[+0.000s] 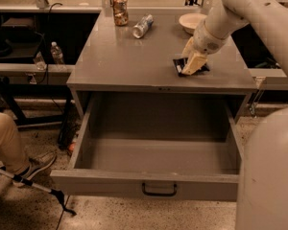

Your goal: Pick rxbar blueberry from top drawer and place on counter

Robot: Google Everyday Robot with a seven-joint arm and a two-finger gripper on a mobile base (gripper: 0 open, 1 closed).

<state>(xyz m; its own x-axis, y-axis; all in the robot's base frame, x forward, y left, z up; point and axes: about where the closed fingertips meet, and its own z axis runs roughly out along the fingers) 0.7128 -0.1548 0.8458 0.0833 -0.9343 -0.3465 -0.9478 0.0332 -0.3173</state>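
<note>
The rxbar blueberry (181,65) is a small dark wrapper at the right part of the counter (120,61), low over or on its surface. My gripper (191,63) is at the bar, its pale fingers (194,61) opening around it, partly covering it. The arm reaches down from the upper right. The top drawer (158,150) is pulled out wide below the counter, with a black pull handle (159,190) at the middle of its front panel. The drawer's inside shows nothing in it.
A crushed can (119,9), a silver can lying on its side (142,26) and a white bowl (193,21) stand at the counter's back. A person's leg and shoe (19,157) are at the lower left. My robot body (269,176) fills the lower right.
</note>
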